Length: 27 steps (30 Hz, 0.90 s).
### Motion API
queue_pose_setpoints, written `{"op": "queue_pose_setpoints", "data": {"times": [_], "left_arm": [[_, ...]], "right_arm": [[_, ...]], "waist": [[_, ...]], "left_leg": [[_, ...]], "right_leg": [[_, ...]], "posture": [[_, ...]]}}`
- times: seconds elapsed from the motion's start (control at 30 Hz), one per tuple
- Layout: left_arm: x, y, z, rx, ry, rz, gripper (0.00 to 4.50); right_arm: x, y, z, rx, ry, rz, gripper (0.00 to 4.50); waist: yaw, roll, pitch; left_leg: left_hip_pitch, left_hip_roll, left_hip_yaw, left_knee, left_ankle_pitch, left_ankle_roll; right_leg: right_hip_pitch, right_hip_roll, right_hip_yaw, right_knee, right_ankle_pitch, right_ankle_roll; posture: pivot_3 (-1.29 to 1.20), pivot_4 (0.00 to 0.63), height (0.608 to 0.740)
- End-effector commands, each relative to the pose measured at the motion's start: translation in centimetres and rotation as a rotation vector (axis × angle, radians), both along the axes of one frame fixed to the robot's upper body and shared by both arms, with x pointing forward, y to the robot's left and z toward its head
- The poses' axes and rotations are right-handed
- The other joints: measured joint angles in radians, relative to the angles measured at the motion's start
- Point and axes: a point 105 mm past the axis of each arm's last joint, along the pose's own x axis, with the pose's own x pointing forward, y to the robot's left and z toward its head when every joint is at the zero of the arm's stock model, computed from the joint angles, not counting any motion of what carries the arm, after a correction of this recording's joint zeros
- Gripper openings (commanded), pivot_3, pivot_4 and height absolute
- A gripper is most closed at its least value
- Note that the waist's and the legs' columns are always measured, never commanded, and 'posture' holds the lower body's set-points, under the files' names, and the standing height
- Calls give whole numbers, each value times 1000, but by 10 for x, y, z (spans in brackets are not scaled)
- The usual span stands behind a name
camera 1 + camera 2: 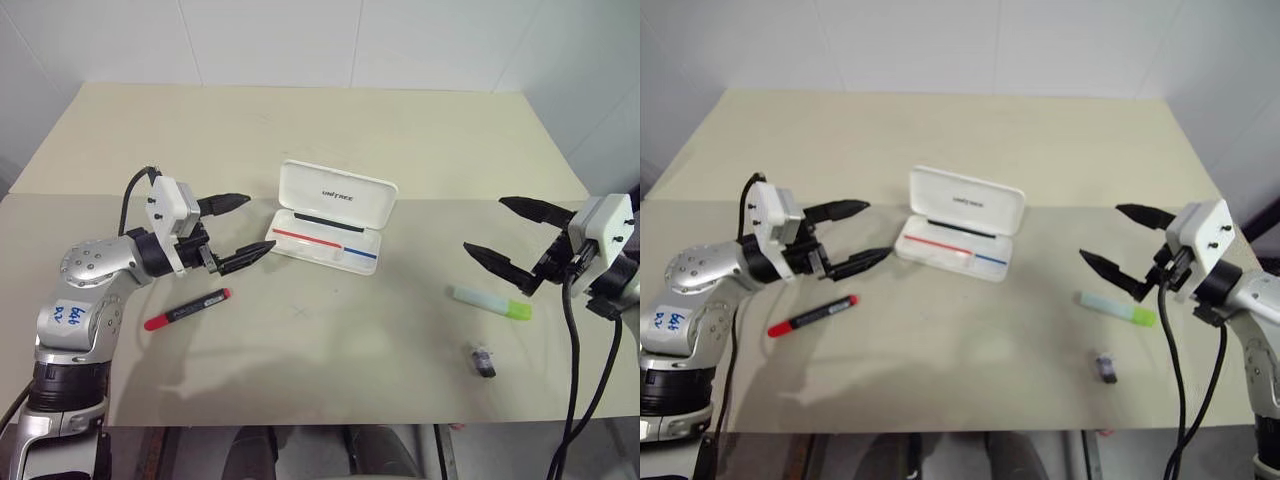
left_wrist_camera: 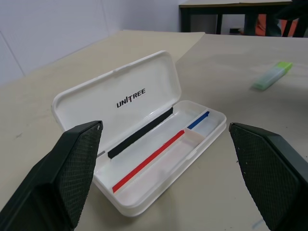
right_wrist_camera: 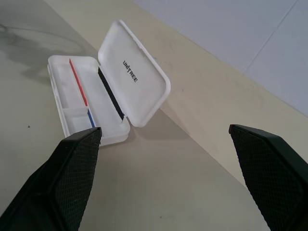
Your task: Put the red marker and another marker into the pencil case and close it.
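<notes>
The white pencil case [image 1: 335, 200] lies open mid-table, lid raised toward the back, its tray [image 2: 163, 166] with a red and a blue stripe holding nothing. The red marker [image 1: 187, 310], black barrel and red cap, lies on the table left of the case. Just above and behind that marker hovers my left gripper [image 1: 243, 229], open and pointing at the case. The pale green highlighter [image 1: 490, 303] with its lime cap lies at the right. My right gripper [image 1: 497, 228] is open above its left end, holding nothing.
A small dark stubby object [image 1: 483, 360] lies in front of the highlighter near the table's front edge. The beige table [image 1: 330, 120] runs back to a white wall. In the left wrist view a dark table frame [image 2: 231, 19] stands beyond the far side.
</notes>
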Motion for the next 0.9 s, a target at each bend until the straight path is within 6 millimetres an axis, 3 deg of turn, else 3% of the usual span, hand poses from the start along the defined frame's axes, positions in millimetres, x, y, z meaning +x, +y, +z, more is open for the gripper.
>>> {"op": "queue_pose_setpoints", "data": {"times": [0.03, 0.2, 0.47, 0.6, 0.7, 0.83, 0.9], "left_arm": [[-4, -3, 10, 9, -55, -8, 4476], [-4, -11, 6, -11, -55, -24, 4476], [-9, 9, 1, 75, -21, -29, 4476], [-11, 18, 2, 100, -19, -15, 4476], [-11, 26, 5, 107, -17, -2, 4500], [-10, 31, 7, 119, -19, 16, 4500], [-10, 33, 7, 124, -13, 19, 4500]], "right_arm": [[2, 3, 9, 24, -15, 6, 4500], [11, 4, 5, 96, 103, -7, 4500], [30, 64, -4, -100, 323, 198, 4500], [39, 87, -11, -180, 318, 266, 4500], [40, 97, -23, -228, 347, 317, 3871], [36, 108, -32, -271, 380, 387, 2512], [37, 117, -32, -276, 377, 403, 2512]], "waist": [[0, 0, 0], [1, 0, 0], [-8, 1, 0], [-3, 1, 0], [2, 1, 0], [1, 1, 0], [-1, 1, 0]], "left_leg": [[0, 0, 0, 0, 0, 0], [0, 0, 0, 1, 0, 0], [1, 1, 1, 0, 0, 0], [-1, 1, 1, 0, 0, 0], [-3, 1, 1, 0, 0, 0], [-7, 1, 2, 0, 0, 0], [-7, 1, 2, 1, 0, 0]], "right_leg": [[0, 0, 0, 0, 0, 0], [0, 0, 0, 0, 0, 0], [-2, 1, -1, 4, -1, -2], [-4, 0, -1, 3, -1, -3], [-7, 0, -1, 4, -1, -3], [-12, 0, -1, 6, -1, -3], [-12, 0, -1, 7, -1, -3]], "posture": [[0, 150, 740], [0, 150, 740], [0, 150, 740], [0, 150, 740], [0, 150, 740], [0, 150, 740], [0, 150, 740]]}}
